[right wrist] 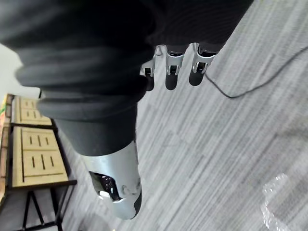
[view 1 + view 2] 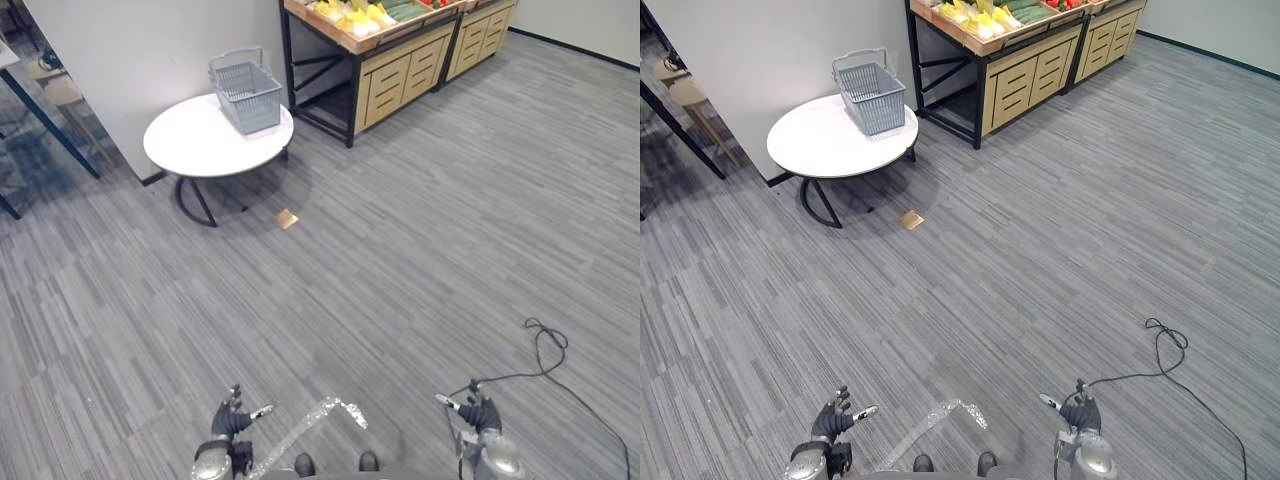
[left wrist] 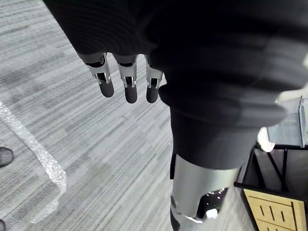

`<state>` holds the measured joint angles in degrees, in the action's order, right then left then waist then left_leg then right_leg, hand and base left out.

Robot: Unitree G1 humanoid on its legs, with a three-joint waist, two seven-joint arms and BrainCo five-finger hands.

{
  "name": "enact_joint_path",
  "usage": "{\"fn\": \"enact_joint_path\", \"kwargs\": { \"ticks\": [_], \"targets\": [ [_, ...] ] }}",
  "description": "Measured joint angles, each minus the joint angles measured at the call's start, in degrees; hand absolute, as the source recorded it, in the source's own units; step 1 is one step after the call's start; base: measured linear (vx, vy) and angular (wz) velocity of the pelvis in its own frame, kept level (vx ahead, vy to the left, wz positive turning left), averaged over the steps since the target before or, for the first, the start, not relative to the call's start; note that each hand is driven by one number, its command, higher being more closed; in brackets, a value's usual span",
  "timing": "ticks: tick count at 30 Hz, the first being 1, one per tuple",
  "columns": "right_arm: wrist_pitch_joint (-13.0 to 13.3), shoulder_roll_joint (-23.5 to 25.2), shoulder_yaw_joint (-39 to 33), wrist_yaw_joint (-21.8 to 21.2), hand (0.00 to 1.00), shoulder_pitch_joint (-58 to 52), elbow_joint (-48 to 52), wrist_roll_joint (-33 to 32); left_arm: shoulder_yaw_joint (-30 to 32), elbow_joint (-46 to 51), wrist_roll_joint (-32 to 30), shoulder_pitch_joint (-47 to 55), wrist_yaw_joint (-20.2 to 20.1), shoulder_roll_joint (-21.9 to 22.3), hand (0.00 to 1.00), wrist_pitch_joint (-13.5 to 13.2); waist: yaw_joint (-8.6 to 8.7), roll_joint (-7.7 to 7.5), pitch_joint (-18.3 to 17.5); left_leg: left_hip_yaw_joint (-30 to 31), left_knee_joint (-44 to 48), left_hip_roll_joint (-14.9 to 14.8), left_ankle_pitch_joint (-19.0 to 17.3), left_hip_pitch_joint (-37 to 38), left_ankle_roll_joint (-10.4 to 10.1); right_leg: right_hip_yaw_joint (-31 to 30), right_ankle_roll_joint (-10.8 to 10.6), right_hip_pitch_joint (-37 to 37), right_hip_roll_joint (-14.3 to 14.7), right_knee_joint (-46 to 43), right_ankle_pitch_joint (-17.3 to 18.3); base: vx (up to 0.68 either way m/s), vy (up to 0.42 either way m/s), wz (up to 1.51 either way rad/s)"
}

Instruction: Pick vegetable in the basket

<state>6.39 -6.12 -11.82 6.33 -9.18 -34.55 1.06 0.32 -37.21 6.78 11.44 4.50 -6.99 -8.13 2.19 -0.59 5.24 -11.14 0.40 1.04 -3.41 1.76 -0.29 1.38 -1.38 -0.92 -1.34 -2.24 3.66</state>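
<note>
Far ahead on my left, a grey wire basket stands upright on the right part of a round white surface; just right of it, against the far wall, a wooden stand with drawers carries yellow and green vegetables in its top tray, apart from the basket; a small tan square lies on the grey floor near the surface; nearest to me, well apart from all this, my left hand hangs released, fingers straight, grasping nothing; my right hand hangs the same way, released.
</note>
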Motion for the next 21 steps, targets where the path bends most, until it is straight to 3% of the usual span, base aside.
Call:
{"fn": "enact_joint_path", "kwargs": {
  "ticks": [7,16,21],
  "targets": [
    [0.0,-0.1,-0.7,0.0,0.00,0.5,2.3,1.8,0.3,5.5,-0.2,0.8,0.5,0.0,0.00,-0.1,0.10,0.80,0.5,0.1,-0.5,-0.1,0.0,1.1,0.0,0.2,-0.1,-1.0,0.0,0.0,0.1,0.04,0.011,0.01],
    [-0.2,-0.3,-0.7,0.0,0.00,0.8,2.3,1.9,2.4,5.7,0.3,1.1,1.0,0.5,0.00,-0.1,0.13,0.71,0.9,0.1,-1.5,0.3,0.0,0.9,0.0,1.7,-0.6,-0.6,-0.5,-0.1,1.1,-0.03,0.000,0.05],
    [-0.3,-0.7,-0.7,0.3,0.00,2.1,2.1,1.8,4.6,5.7,1.1,1.5,2.1,0.7,0.00,0.0,0.00,0.10,1.6,-0.6,2.0,0.5,-2.7,-2.9,1.1,2.0,-2.1,2.0,-1.1,-1.1,2.6,0.02,0.022,0.03]
  ]
}}
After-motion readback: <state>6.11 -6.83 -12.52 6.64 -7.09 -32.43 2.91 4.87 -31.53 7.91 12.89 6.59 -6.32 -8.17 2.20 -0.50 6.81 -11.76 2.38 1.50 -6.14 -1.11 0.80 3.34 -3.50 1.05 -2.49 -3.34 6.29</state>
